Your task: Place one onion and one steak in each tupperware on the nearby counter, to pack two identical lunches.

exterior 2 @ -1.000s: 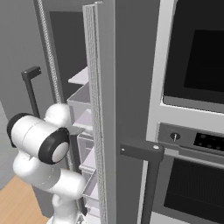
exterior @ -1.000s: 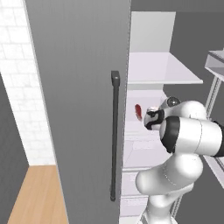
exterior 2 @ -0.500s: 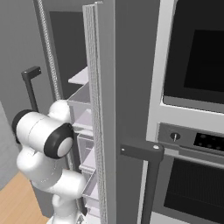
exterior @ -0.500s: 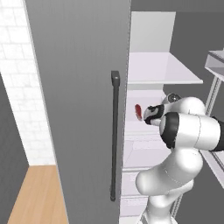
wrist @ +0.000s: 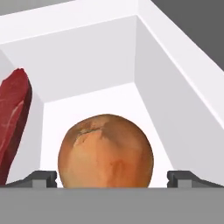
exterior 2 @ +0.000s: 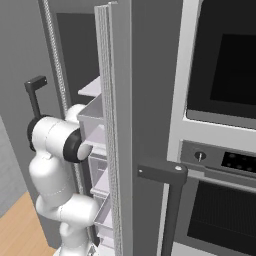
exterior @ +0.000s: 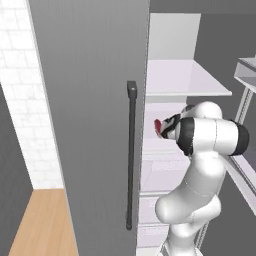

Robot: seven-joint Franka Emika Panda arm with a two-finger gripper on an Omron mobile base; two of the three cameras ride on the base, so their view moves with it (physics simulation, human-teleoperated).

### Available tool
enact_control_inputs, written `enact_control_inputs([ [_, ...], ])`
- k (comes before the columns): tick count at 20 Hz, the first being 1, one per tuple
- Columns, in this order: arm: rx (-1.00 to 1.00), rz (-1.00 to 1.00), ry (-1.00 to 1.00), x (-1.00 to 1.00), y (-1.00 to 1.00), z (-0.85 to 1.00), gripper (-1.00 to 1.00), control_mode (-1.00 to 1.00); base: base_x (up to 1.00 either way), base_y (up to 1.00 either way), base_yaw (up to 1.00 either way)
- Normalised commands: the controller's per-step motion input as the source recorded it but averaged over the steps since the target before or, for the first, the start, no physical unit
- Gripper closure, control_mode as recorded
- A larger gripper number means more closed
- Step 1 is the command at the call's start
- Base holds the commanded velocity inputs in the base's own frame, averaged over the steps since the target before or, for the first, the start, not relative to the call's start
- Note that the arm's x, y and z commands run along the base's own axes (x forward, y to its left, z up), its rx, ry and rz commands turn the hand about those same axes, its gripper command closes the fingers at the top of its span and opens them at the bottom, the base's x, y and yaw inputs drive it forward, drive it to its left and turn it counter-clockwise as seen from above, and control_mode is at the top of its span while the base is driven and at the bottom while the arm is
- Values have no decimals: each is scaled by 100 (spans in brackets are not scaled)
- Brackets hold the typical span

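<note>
The fingertips (wrist: pixel 43 178) stand spread as wide as they go, one to each side of the onion (wrist: pixel 106 151), gripping nothing yet, and the onion sits on the white floor of a fridge compartment (wrist: pixel 175 96) with a raw steak (wrist: pixel 14 118) leaning just beside it. Over the last second the arm (exterior: pixel 212 137) has pushed a little deeper past the open fridge door (exterior: pixel 90 115). To my eye the onion is now bracketed, so closing on it looks like the next step.
</note>
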Motion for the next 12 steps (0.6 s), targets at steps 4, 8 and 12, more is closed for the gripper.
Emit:
enact_control_inputs([
  [4, 0, 0, 2, 29, 0, -24, -100, -100, 0, 0, 0],
  [8, 0, 0, 0, 25, 0, -29, 100, -100, 0, 0, 0],
  [12, 0, 0, 0, 5, 0, -47, 100, -100, 0, 0, 0],
])
